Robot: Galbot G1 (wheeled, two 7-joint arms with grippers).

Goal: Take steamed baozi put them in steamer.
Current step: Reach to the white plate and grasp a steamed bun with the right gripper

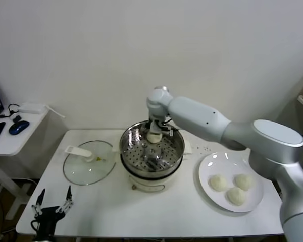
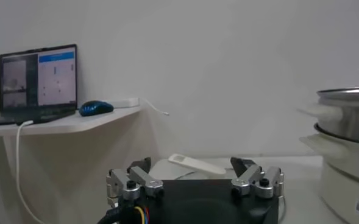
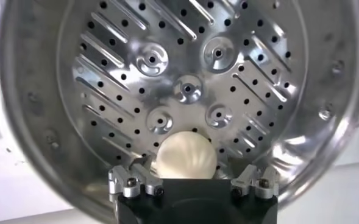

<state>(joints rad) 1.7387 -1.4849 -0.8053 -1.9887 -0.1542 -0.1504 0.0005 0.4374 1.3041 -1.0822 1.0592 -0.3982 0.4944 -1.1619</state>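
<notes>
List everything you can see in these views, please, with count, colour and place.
baozi: one, cream-white, in the steamer; three on the plate
steamer: one, shiny steel on cream base, table centre
plate: one, white, table's right side
lid: one, clear glass, left of steamer
laptop: one, dark, side shelf
mouse: one, blue, side shelf
left gripper: open, parked at the table's near-left corner
right gripper: fingers spread, over the baozi in the steamer
</notes>
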